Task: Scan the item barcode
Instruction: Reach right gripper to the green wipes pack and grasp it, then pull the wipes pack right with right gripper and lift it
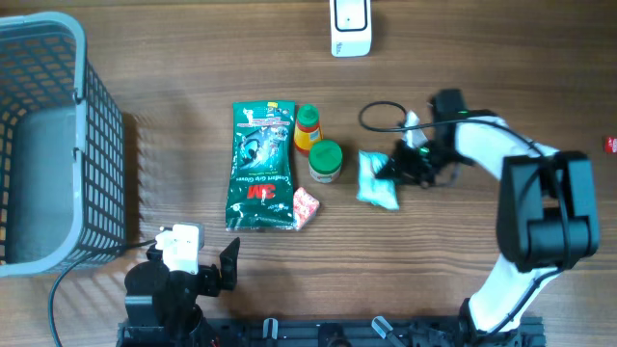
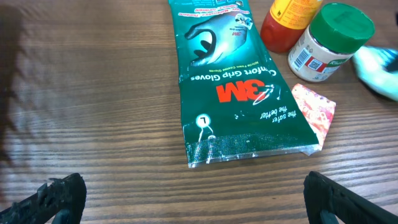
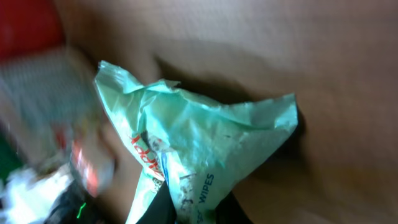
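A pale green wipes packet (image 1: 378, 183) lies crumpled right of the table's centre. My right gripper (image 1: 396, 171) reaches in from the right and is shut on the packet's edge. In the right wrist view the packet (image 3: 205, 137) fills the middle, pinched between the two dark fingers (image 3: 163, 205) of the gripper (image 3: 196, 204); the word WIPES shows, but no barcode. My left gripper (image 2: 199, 205) stands open low over the front of the table with bare wood between its fingers (image 2: 59, 199). A white scanner-like device (image 1: 350, 25) sits at the far edge.
A green 3M gloves pack (image 1: 260, 166) lies at centre, with a red-and-yellow bottle (image 1: 307, 128), a green-lidded jar (image 1: 325, 161) and a pink sachet (image 1: 305, 207) beside it. A grey basket (image 1: 58, 145) stands at the left. A black cable (image 1: 381, 116) loops behind the right arm.
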